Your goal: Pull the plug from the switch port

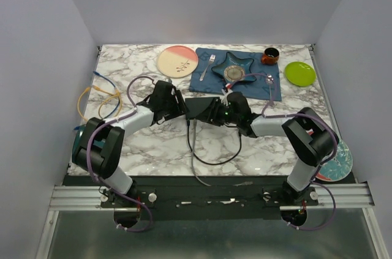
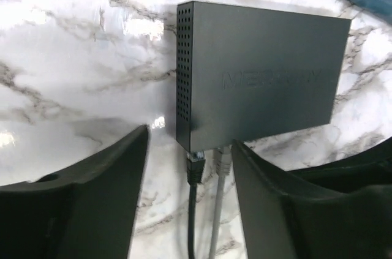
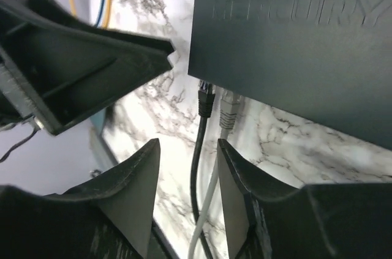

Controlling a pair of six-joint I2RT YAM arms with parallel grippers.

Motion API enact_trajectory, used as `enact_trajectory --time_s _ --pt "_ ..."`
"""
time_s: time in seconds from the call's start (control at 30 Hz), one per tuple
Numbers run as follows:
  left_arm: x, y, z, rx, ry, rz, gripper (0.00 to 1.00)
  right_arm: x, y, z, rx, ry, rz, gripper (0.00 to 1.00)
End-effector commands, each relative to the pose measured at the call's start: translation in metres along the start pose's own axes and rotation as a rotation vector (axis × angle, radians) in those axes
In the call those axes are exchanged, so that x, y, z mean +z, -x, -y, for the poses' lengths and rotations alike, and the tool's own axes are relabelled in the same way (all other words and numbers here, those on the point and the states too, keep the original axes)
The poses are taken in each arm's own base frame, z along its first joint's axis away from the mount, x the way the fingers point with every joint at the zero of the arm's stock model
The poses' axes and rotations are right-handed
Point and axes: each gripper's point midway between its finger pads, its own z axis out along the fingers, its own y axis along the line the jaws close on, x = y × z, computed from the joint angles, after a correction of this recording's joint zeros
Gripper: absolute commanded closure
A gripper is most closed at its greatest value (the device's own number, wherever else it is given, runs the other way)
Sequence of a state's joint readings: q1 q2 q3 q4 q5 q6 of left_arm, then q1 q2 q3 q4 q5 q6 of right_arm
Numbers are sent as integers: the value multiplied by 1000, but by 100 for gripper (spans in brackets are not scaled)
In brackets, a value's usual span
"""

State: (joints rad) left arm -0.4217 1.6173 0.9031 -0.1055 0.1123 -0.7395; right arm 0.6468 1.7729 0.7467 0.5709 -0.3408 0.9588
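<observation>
While the left gripper (image 2: pixel 190 139) and right gripper (image 3: pixel 188 144) gape open, the switch (image 2: pixel 263 81) lies crosswise just ahead, black plug (image 2: pixel 195 167) pointing back toward them.

My left gripper (image 2: pixel 191 139) looks matt black plastic; the switch (image 2: pixel 263 75) is matt too, on the glossy marble-look table (image 2: pixel 79 57)

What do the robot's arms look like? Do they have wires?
The left arm and the right arm both have chunky black joints joined by white tube sections. A purple cable loops along each one. The left gripper and right gripper are matte black, each with two wedge-shaped fingers. A tiny green light glows near the right wrist.
</observation>
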Motion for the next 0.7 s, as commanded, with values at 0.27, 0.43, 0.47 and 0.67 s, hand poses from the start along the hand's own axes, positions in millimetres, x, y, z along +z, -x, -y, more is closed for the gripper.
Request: enact_trajectory --time_s 0.27,0.43,0.47,0.67 --pt "-37 -25 5 -220 -229 204 30 -7 100 12 -260 -359 145 84" --pt "-41 -39 3 -275 -275 201 33 2 136 31 -362 -525 147 93" --pt "-41 -41 5 -272 -284 200 33 3 146 27 -377 -546 156 94" --pt "-42 -51 4 -293 -335 210 33 21 146 54 -416 -627 91 96"
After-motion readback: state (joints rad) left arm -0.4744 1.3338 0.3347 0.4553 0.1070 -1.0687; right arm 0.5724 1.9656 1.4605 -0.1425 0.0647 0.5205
